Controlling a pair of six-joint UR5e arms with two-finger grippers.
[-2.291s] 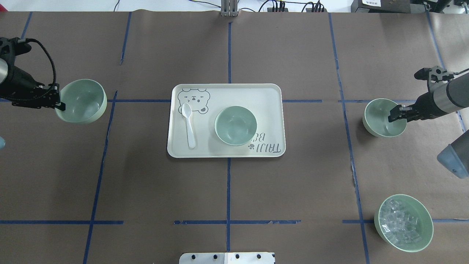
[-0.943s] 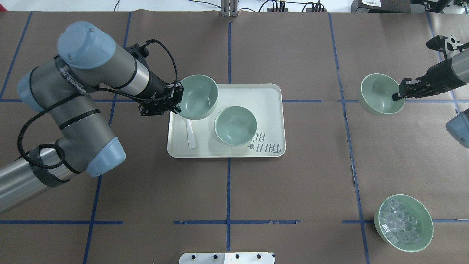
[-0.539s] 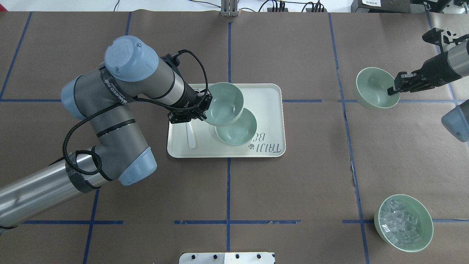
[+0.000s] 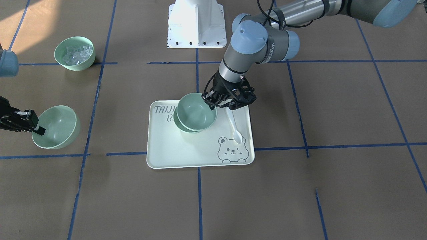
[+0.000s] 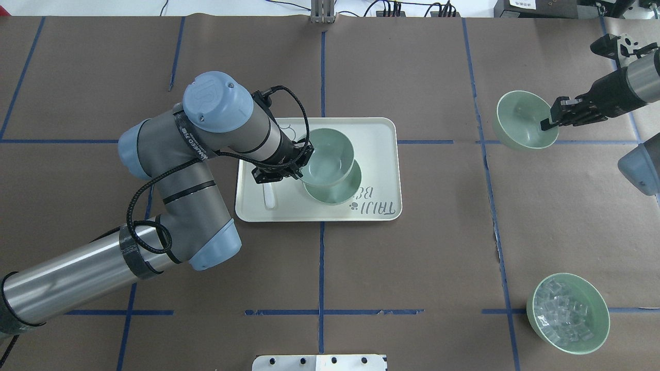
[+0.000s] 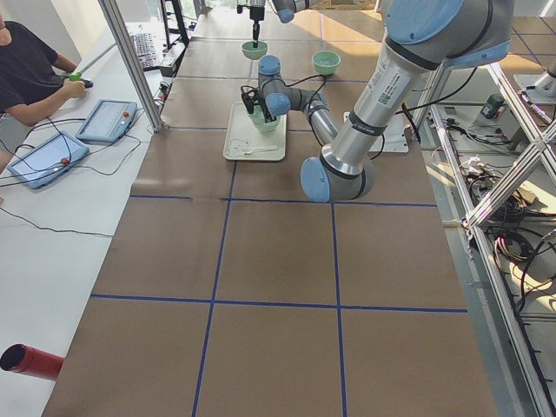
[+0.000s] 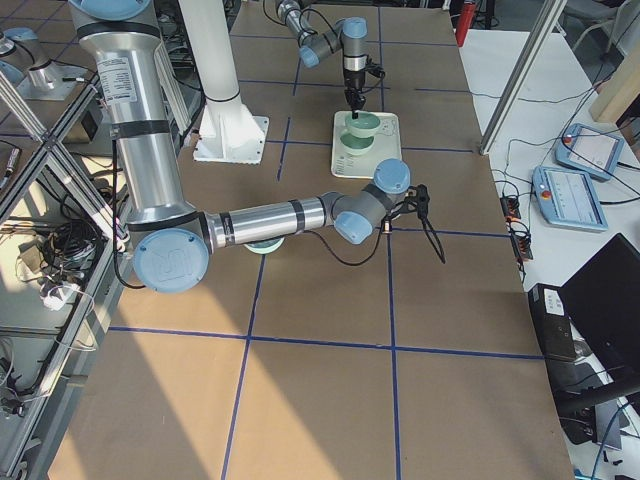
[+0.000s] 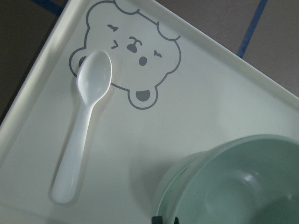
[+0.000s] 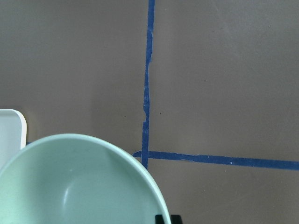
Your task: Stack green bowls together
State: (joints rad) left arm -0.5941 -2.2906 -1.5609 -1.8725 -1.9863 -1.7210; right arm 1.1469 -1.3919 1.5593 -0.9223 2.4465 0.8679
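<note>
The left gripper (image 5: 300,164) is closed on the near rim of the first green bowl (image 5: 329,157), one finger inside the wall and one outside. That bowl is held upright, low over the second green bowl (image 5: 336,195), which stands on the bear-print tray (image 5: 381,154). The two bowls are not lined up. In the front-facing view a crescent of the lower rim is seen past the carried bowl, and whether they touch cannot be told. A white spoon (image 4: 233,128) lies on the tray just beside the gripper, on the bear's side.

Well apart, the right gripper (image 5: 547,123) is clamped on the rim of the third green bowl (image 5: 518,126). That bowl is tilted and appears to be raised off the table (image 5: 412,268). A fourth bowl of clear cubes (image 5: 567,313) is left alone near the table corner.

The step in hand is judged to be the nesting of the first bowl into the second. A small sideways correction is called for, so that the rims are centred, then a short descent until the bowl is seated. Only then should the fingers be opened and drawn up, so the stack is not dragged. The third bowl is then to be brought over.
</note>
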